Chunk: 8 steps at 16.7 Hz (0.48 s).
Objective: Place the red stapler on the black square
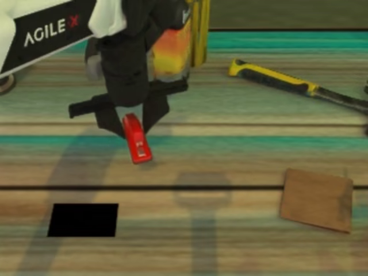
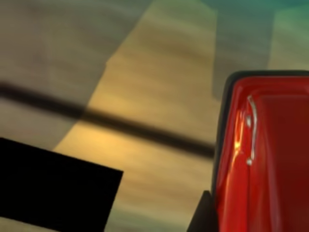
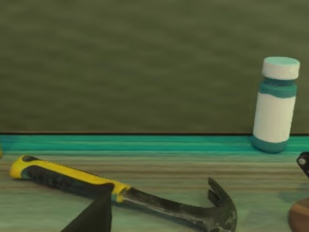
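Observation:
The red stapler (image 1: 138,140) sits between the black fingers of my left gripper (image 1: 132,122), which is shut on it, left of the table's middle. In the left wrist view the stapler (image 2: 265,159) fills the right side of the frame beside a dark finger (image 2: 203,217), its silver mark showing. The black square (image 1: 83,219) lies flat near the front left, below and left of the stapler; the left wrist view shows it as well (image 2: 48,188), apart from the stapler. Only a dark part of my right gripper (image 3: 96,217) shows, near a hammer.
A yellow-handled hammer (image 1: 287,83) lies at the back right. A brown wooden tile (image 1: 317,199) lies at the front right. An orange-yellow bottle (image 1: 172,54) stands behind my left gripper. A white and teal bottle (image 3: 275,104) stands by the back edge.

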Each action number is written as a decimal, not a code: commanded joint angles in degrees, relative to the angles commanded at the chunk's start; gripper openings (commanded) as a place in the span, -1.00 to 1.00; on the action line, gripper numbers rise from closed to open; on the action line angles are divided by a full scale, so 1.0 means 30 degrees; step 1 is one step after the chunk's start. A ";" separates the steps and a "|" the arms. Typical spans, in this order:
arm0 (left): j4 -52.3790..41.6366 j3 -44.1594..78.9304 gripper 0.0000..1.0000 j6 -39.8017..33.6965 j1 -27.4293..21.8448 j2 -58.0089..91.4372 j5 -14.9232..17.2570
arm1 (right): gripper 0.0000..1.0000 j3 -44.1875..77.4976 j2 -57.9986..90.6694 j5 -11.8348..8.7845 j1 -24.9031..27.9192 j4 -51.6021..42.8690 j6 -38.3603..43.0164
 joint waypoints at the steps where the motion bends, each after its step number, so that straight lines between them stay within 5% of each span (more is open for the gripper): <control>1: 0.0032 -0.0303 -1.00 -0.0631 0.0102 -0.0270 0.0003 | 1.00 0.0000 0.0000 0.0000 0.0000 0.0000 0.0000; 8: 0.0573 -0.4868 -1.00 -0.9565 0.1526 -0.4012 0.0036 | 1.00 0.0000 0.0000 0.0000 0.0000 0.0000 0.0000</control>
